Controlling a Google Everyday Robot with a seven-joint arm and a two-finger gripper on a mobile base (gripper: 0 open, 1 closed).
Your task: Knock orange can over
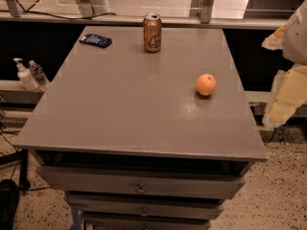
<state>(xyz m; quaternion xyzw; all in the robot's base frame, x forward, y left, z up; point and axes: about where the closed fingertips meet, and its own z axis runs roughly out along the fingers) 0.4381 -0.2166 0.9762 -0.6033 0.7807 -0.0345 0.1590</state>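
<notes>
Orange can (pixel 152 32): upright at the middle of the counter's (pixel 120 109) far edge. Pincer (pixel 286 97): pale shape at the right margin, off the counter, well apart from the can; open and empty. Step: approach not yet made. A sideways push high on the can should topple rather than slide it. Orange fruit (pixel 206 85): right side, near the likely path, to be skirted. Dark packet (pixel 96 40): far left corner. Two bottles (pixel 23 78): left ledge.
</notes>
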